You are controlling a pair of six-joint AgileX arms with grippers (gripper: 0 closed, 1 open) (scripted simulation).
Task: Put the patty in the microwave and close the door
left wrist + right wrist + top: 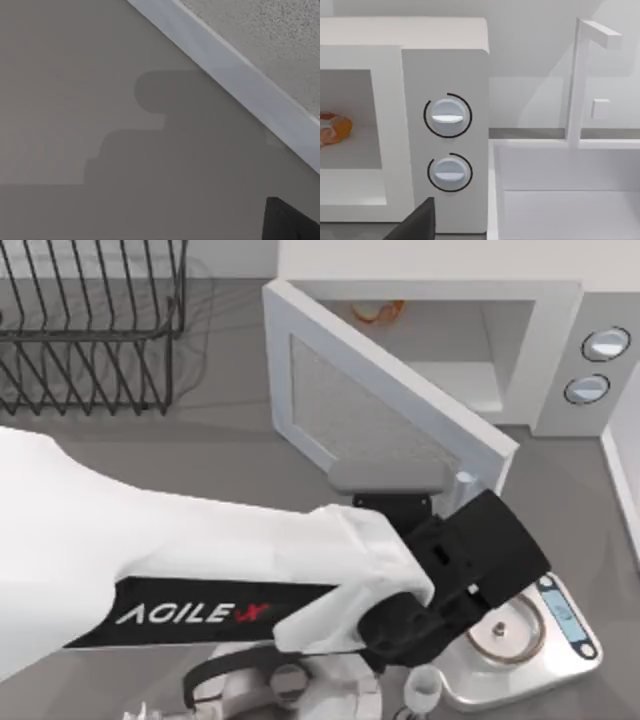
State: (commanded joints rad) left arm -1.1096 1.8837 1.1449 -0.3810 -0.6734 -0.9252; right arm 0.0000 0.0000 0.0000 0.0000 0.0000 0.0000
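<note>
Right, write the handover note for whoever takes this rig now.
Left arm: stretched across the table, its pincer against the outer face of the door; fingers hidden.
Right arm: back from the work, its camera facing the microwave's knobs.
Patty: already inside the microwave, towards the back of the cavity.
Door: still ajar, swung partway.
Done: patty placed.
Left: push the door fully shut, then withdraw the left arm.

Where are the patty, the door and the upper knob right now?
patty [334, 128], right wrist view, its orange top inside the cavity.
door [370, 420], top view, its grey window pane.
upper knob [447, 117], right wrist view, its round face.
</note>
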